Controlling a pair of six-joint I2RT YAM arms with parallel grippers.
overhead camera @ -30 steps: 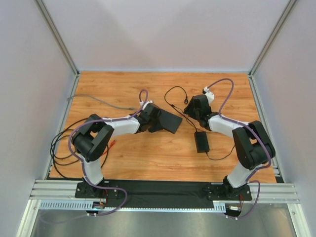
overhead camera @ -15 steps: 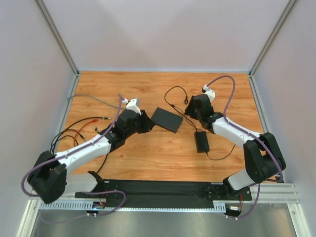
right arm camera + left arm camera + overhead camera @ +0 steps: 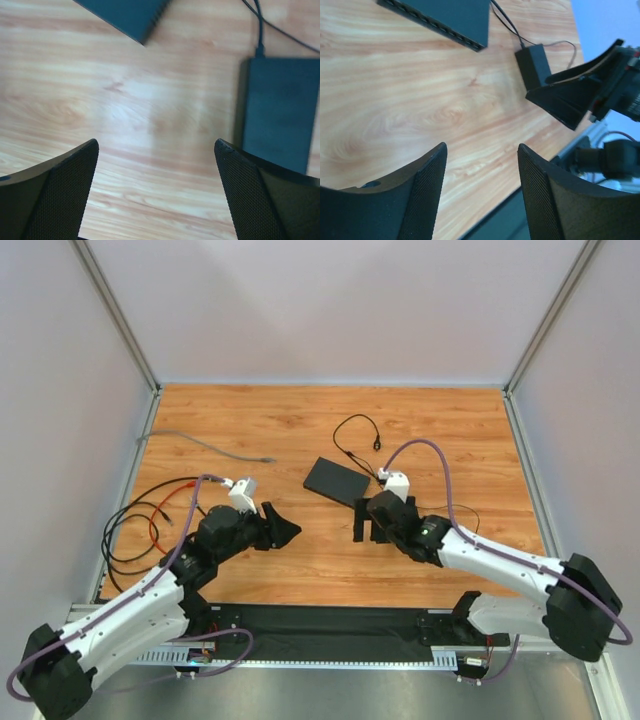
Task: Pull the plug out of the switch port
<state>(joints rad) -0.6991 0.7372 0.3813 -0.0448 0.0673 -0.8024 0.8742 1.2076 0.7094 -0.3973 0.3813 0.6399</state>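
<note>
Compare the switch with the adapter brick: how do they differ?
The switch is wide and thin; the adapter brick is smaller and thicker. The switch has sockets along one edge; the adapter brick has a thin lead at one end. Both are black, lying on the table.

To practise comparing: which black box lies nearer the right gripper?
The adapter, the small thick brick beside the right gripper; the flat switch lies farther off.

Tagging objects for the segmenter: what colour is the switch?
The switch is plain matte black, no pattern. It shows best in the top external view.
</note>
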